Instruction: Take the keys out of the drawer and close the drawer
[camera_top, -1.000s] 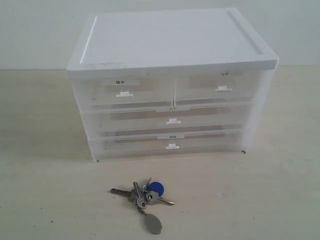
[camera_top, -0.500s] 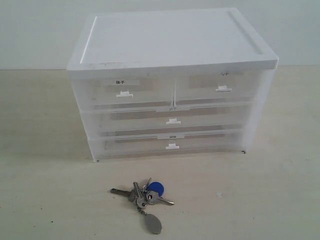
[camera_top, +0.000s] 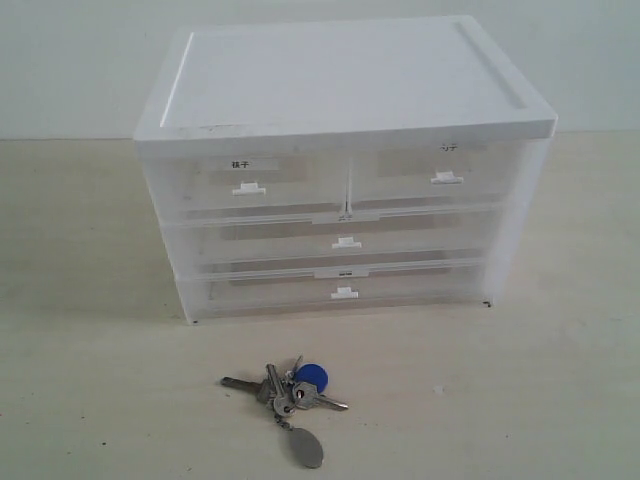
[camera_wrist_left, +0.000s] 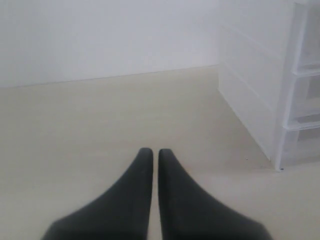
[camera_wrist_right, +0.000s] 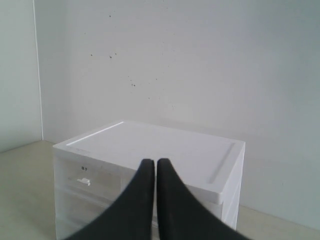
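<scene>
The keys (camera_top: 287, 391), silver with a round blue cap and a grey oval tag, lie on the table in front of the cabinet. The drawer (camera_top: 440, 180), top right with a faint label and white tab handle, sits pushed in flush with the cabinet front. Neither gripper shows in the exterior view. In the left wrist view my left gripper (camera_wrist_left: 151, 151) is shut and empty above bare table, with the cabinet off to one side. My right gripper (camera_wrist_right: 151, 162) is shut and empty, in the air before the cabinet's top; the keys do not show in either wrist view.
The white-topped translucent cabinet (camera_top: 345, 90) stands at the back of the table against a pale wall. It also has a bold-labelled top left drawer (camera_top: 248, 180) and two full-width drawers (camera_top: 345, 245) below, all shut. Bare table surrounds the keys.
</scene>
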